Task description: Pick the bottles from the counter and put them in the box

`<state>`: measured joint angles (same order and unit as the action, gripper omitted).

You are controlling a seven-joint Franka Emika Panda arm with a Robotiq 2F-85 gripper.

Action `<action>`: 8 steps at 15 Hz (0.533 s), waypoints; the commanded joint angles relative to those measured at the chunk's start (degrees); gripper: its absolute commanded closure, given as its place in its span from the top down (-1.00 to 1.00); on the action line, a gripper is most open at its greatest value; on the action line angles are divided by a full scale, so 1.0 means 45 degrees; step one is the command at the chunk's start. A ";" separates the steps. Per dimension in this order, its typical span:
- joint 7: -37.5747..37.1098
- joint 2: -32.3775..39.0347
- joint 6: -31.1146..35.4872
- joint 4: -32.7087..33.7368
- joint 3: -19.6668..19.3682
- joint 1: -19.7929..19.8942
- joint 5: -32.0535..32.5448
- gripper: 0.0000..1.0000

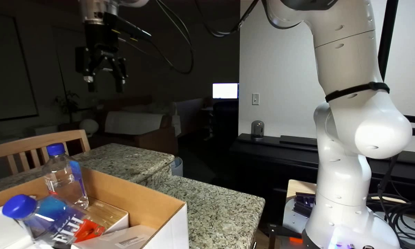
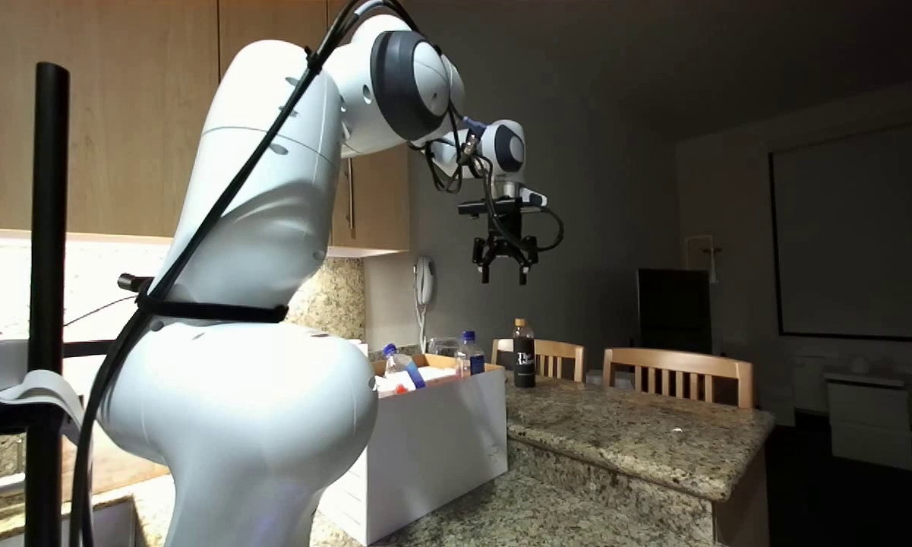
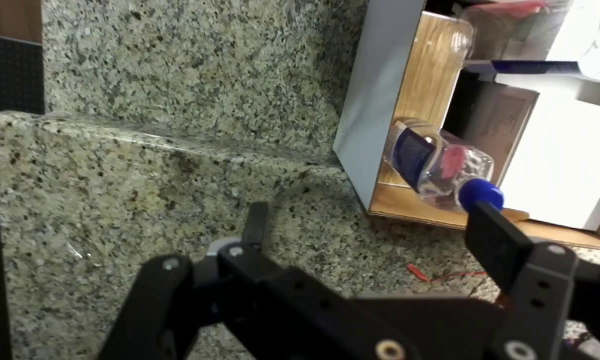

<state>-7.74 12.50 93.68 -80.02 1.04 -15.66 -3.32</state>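
The box [image 1: 171, 228] is white outside and brown inside. It stands on the speckled counter [image 1: 224, 214] and also shows in the wrist view [image 3: 374, 95]. Two clear bottles with blue caps are in it: a nearly upright one [image 1: 67, 180] and a tilted FIJI one [image 1: 62, 219]. Both also show in an exterior view, the upright one [image 2: 469, 358] and the tilted one [image 2: 401, 368]. My gripper [image 1: 105, 87] is open and empty, high above the counter. In the wrist view [image 3: 370, 212] one fingertip overlaps a bottle's [image 3: 439, 160] blue cap; nothing is between the fingers.
A dark bottle with a tan cap [image 2: 525, 357] stands on the counter's raised ledge [image 2: 638, 429] beyond the box. Wooden chairs [image 2: 680, 372] are behind it. A small red item [image 3: 417, 272] lies on the counter. A wood-patterned block [image 1: 105, 214] is inside the box.
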 commanded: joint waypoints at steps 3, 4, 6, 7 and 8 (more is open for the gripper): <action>0.0100 -0.0871 0.0218 -0.1812 -0.0113 0.1496 -0.0707 1.00; 0.0002 -0.1045 0.0335 -0.2285 -0.0126 0.1666 -0.0626 1.00; -0.0222 -0.1000 0.0322 -0.2638 -0.0229 0.2022 -0.0400 1.00; -0.0369 -0.0912 0.0256 -0.2750 -0.0281 0.2161 -0.0255 1.00; -0.0520 -0.0870 0.0282 -0.2942 -0.0331 0.2269 -0.0072 1.00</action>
<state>-7.79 10.50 93.69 -88.51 -0.76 -7.34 -4.93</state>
